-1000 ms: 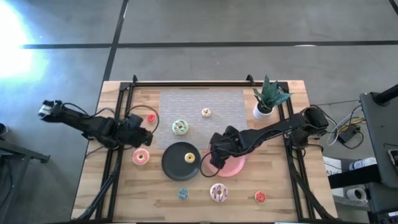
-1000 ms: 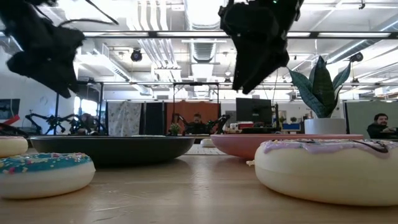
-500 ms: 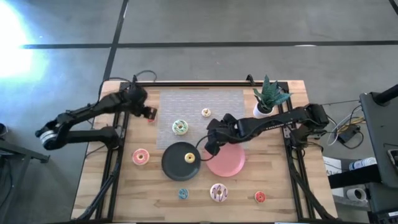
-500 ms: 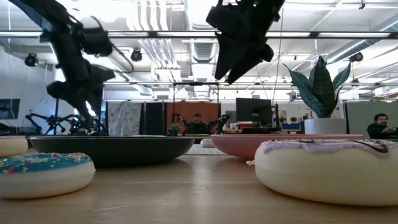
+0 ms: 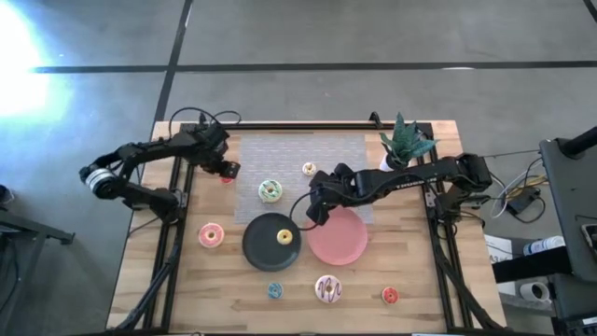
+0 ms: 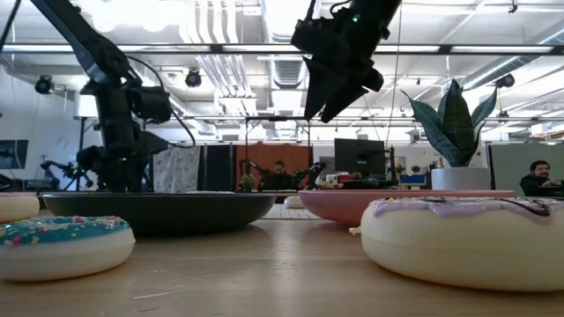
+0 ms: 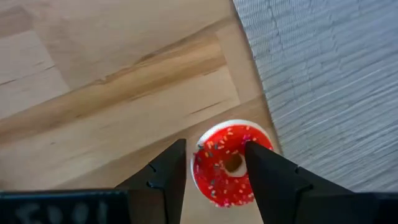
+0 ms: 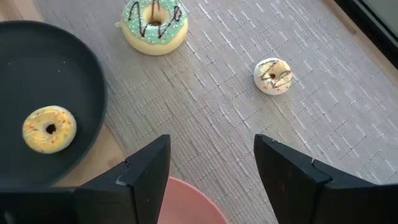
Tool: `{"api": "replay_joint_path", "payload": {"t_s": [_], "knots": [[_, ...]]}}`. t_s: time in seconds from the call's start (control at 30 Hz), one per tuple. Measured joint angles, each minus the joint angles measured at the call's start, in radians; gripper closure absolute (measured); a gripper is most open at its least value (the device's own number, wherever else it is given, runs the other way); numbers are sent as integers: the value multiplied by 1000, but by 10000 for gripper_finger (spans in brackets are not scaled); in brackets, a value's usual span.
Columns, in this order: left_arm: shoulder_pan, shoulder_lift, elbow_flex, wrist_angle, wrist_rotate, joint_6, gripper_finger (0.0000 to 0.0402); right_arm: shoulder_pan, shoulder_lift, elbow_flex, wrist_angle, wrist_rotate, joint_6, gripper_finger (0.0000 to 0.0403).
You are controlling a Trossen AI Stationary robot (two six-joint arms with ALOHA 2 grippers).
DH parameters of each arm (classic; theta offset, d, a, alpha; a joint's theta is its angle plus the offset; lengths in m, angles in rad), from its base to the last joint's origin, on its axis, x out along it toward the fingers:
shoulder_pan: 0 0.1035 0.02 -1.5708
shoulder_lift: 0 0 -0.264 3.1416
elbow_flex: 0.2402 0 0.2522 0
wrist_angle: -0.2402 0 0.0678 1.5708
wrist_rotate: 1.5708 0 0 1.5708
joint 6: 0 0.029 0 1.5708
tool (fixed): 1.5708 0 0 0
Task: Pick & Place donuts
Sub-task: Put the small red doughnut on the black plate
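Observation:
A red sprinkled donut (image 7: pixel 227 163) lies flat on the wood beside the grey mat's (image 5: pixel 303 159) left edge. My left gripper (image 7: pixel 214 144) hangs open over it, pointing down, one finger on each side and apart from it; in the high view this gripper (image 5: pixel 227 171) hides most of the donut. My right gripper (image 8: pixel 211 140) stands open and bare above the mat, between the black plate (image 5: pixel 263 250) and the pink plate (image 5: pixel 340 241). A yellow donut (image 5: pixel 284 237) lies on the black plate. A green donut (image 5: pixel 270 190) and a small white donut (image 5: pixel 309 169) lie on the mat.
A pink donut (image 5: pixel 212 234) lies left of the black plate. Along the near edge lie a blue donut (image 5: pixel 274 290), a pink-white striped one (image 5: pixel 328 288) and a red-orange one (image 5: pixel 391 296). A potted plant (image 5: pixel 401 149) stands far right. Black rails (image 5: pixel 308 125) frame the table.
My left gripper has swung from beside the pink donut toward the table's far edge, sunk and turned to point down over the red donut. My right gripper has drifted from over the pink plate toward the far edge, onto the mat. No donut has moved.

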Motion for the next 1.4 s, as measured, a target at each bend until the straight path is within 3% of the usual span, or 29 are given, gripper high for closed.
{"api": "replay_joint_path", "payload": {"t_s": [0.4, 0.77, 0.9, 1.07, 1.17, 1.4], "knots": [[0, 69, 5, -1, -5, 79, 273, -11, 1, 0, -1, 0, -4, 179], [-4, 9, 2, -15, -12, 74, 391, -15, 1, 0, -2, 0, -2, 179], [-36, -92, 9, -31, 60, 39, 398, -15, -18, 0, -8, 0, 0, 179], [-142, -261, 10, -13, 172, -50, 400, -16, -49, 0, -6, 4, 2, 179], [-246, -319, 7, 17, 178, -115, 401, -18, -60, 0, -4, 9, 6, 179], [-542, -281, -1, 190, 96, -298, 401, -18, -58, 0, -4, -2, 76, 179]]}}
